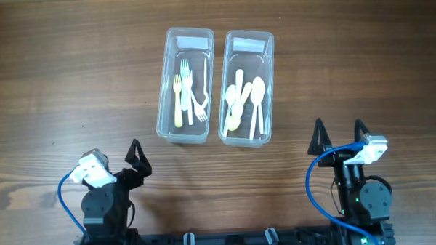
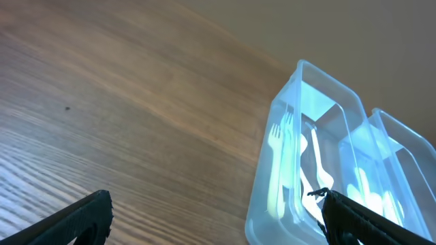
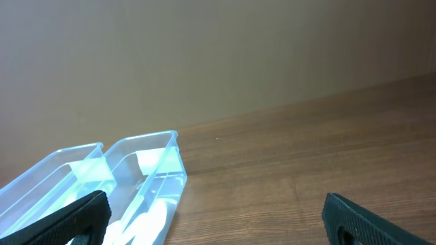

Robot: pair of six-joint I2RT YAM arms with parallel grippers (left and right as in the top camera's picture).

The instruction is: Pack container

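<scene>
Left gripper [image 2: 214, 203] and right gripper [image 1: 339, 125] are both spread wide with nothing between the fingers, so you're not holding anything on either side. Both arms sit at the near edge of the table [image 1: 56, 70], well apart from the stuff you're packing.

Biggest things after the wooden table are the two clear tubs up the middle, side by side with just a thin gap between them. The fork tub [image 1: 163, 102] is on the left and the spoon tub [image 1: 272, 84] on the right. Overhead is the only view where you can really sort the contents: forks [image 1: 179, 98], some yellowish and some white, lie flat in the left one, and spoons [image 1: 246, 96], cream and white, are piled in the right one.

Your left wrist camera gets the fork tub close up at the right with forks showing through its wall, and the spoon tub behind it. Your right wrist camera only catches both tubs at lower left, contents a pale blur, plus a plain wall [image 3: 218, 54] past the table that overhead doesn't show.
</scene>
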